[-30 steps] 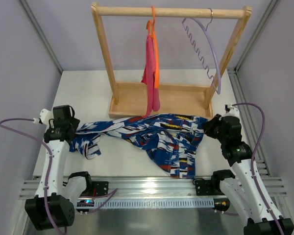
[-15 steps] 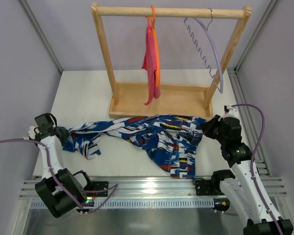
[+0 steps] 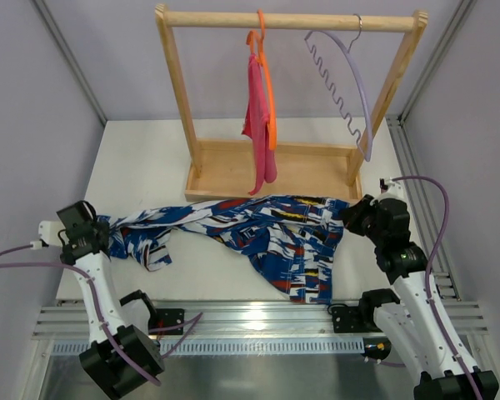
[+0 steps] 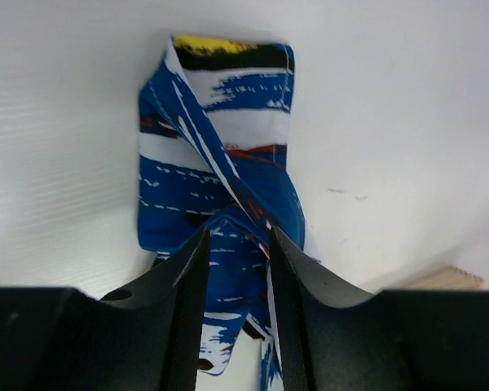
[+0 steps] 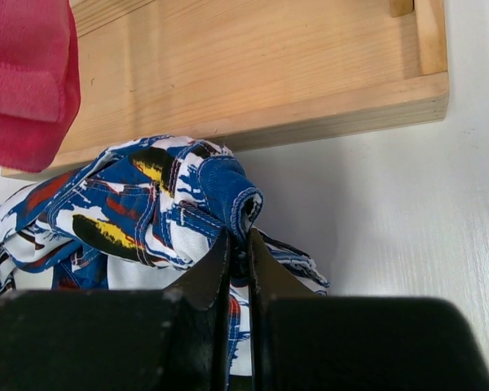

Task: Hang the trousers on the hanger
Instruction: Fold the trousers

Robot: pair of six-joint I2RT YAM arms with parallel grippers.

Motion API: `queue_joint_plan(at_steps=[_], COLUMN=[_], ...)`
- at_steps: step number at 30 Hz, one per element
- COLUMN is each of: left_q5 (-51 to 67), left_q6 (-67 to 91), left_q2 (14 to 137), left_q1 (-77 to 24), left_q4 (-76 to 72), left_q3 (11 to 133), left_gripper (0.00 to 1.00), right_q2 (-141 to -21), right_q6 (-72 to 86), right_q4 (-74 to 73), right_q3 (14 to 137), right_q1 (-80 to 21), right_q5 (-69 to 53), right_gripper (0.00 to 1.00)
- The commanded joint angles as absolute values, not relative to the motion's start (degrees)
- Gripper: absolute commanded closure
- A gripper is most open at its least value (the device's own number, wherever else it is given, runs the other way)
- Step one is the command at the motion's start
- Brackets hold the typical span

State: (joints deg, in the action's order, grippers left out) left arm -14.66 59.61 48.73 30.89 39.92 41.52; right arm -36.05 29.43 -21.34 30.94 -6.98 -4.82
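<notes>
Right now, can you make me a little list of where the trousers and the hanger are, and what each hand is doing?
trousers: lying on the table, spread between the two hands
left hand: partly open at one end of the trousers
right hand: closed on a fold at the other end, near the rack's base
hanger: hooked on the wooden rack, right side of the bar, nothing on it
orange hanger: same bar, carrying a pink cloth
job: trousers not yet on the hanger
</notes>
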Motion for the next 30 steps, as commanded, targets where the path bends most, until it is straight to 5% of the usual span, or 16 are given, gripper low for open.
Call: queue_joint_plan(at_steps=[1,9,30], left_q5=[-3.64,6.77,-10.72], left_q6=[58.46,58.62,63.27], left_q2=[46.5,47.2,49.75], left_q1=[31.29,31.2,31.38], left_q4=[30.28,28.83,40.6], left_q3=[37.01,34.11,34.36], left_gripper=[0.64,0.66,0.66], right_q2=[-36.39,-36.91,-36.56], right_q6=[29.09,28.13,26.63], right_q4=[-19.16,-19.86,-23.47], right_q3=[31.38,31.46,33.31], right_q1=[-6.86,-6.86,-6.77], right_q5=[-6.15,-4.83,-1.14], right_gripper=[0.96,0.96,0.96])
